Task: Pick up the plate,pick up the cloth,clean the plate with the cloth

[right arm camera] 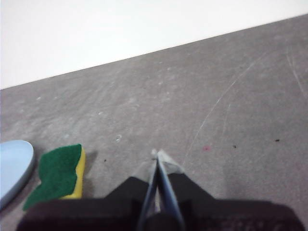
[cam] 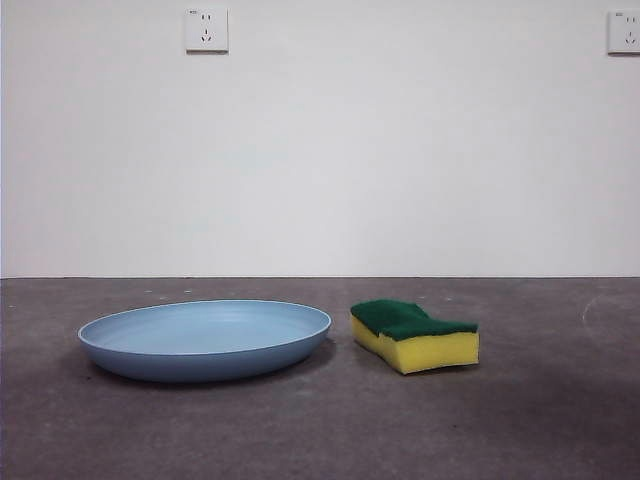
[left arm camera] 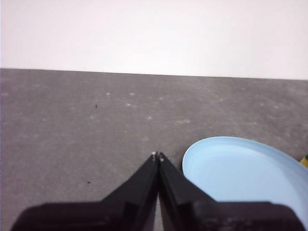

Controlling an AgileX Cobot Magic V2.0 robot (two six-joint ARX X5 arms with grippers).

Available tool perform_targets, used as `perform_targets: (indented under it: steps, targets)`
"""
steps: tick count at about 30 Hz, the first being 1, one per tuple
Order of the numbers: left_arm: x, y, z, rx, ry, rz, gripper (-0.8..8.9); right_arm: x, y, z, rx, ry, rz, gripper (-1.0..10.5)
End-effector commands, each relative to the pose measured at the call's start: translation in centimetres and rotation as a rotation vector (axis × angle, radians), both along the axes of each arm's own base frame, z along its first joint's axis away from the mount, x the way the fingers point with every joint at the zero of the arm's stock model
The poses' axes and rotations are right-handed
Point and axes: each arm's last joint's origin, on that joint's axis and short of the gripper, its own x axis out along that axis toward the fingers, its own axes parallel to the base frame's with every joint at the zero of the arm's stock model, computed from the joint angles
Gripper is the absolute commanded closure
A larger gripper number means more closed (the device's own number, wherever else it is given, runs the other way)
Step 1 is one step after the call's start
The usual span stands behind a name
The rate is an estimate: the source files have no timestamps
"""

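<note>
The wide, shallow, round light-blue plate (cam: 205,338) lay flat on the dark grey table (cam: 320,440), with faint rings visible inside it. Just beside it, but not touching, lay the small wavy-edged sponge of thick yellow foam (cam: 415,335), its dark green scouring layer facing up. Behind them stood a white wall (cam: 320,150) with two white sockets (cam: 206,30).

No arm appeared in the front view.

In the left wrist view, the left gripper (left arm camera: 157,156) was held low over the table and pointed forward across it toward the wall. Its two black jaws were pressed together at the tips, with nothing between them. The plate (left arm camera: 236,171) lay near this gripper, close to one side of its tips, and was not touched.

In the right wrist view, the right gripper (right arm camera: 158,154) was in a similar pose, low and pointing over the bare table. Its jaws were also closed and held nothing. The sponge (right arm camera: 57,175) lay off to one side of this gripper, apart from it, and the edge of the plate (right arm camera: 14,166) was beyond the sponge.
</note>
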Motion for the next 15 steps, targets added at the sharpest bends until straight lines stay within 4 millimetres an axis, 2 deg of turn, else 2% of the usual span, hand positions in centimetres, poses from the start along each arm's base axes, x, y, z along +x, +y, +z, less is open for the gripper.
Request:
perform_targets:
  steps: [1, 7, 15]
  targets:
    - [-0.2, 0.0, 1.2, -0.093, -0.025, 0.007, 8.19, -0.1, 0.0, 1.5, 0.065, -0.032, -0.008, 9.6]
    - [-0.8, 0.1, 4.4, -0.124, -0.047, 0.009, 8.19, -0.1, 0.0, 4.6, 0.094, -0.01, -0.008, 9.6]
    - [0.0, -0.1, 8.9, -0.121, 0.08, -0.039, 8.19, 1.4, 0.1, 10.0, 0.057, 0.123, -0.004, 9.6]
